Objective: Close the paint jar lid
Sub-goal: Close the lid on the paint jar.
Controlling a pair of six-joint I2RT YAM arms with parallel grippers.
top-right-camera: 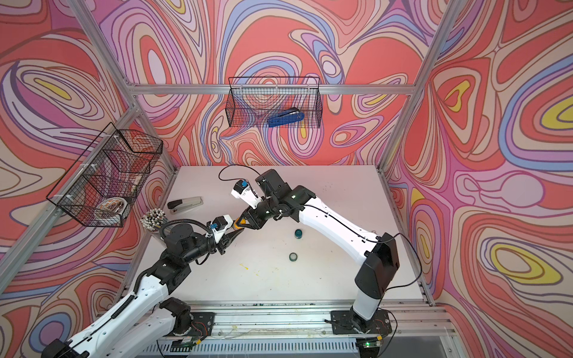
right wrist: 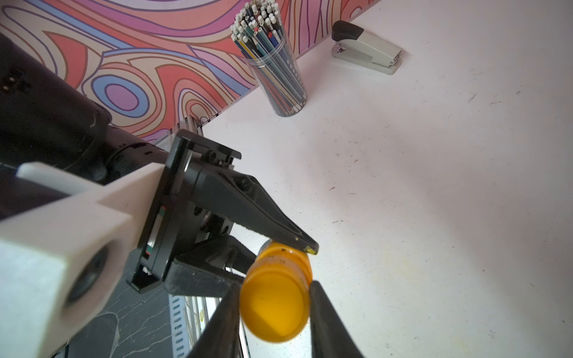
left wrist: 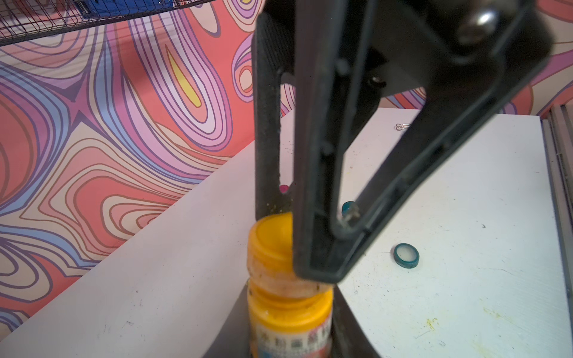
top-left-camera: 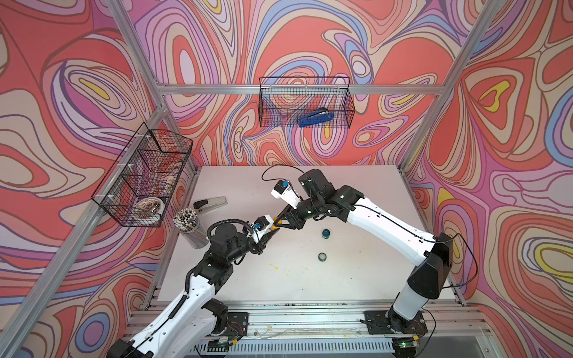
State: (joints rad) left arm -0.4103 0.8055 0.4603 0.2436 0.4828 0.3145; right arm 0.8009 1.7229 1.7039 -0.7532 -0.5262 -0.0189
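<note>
Yellow plastic paint jar (left wrist: pixel 290 322): clamped in your left gripper (right wrist: pixel 277 263); your right gripper (left wrist: pixel 290 245) pinches the round yellow lid (right wrist: pixel 276 305) at its mouth (teal cap (left wrist: pixel 406 255) lies nearby).

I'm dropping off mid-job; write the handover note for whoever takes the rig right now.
Left hand: shut on yellow jar.
Right hand: shut on yellow lid, set on the jar's mouth.
Done: lid brought to jar.
Left: twist it tight; whether the threads have caught doesn't show.
Teal jar and teal lid lie apart on the table.
</note>
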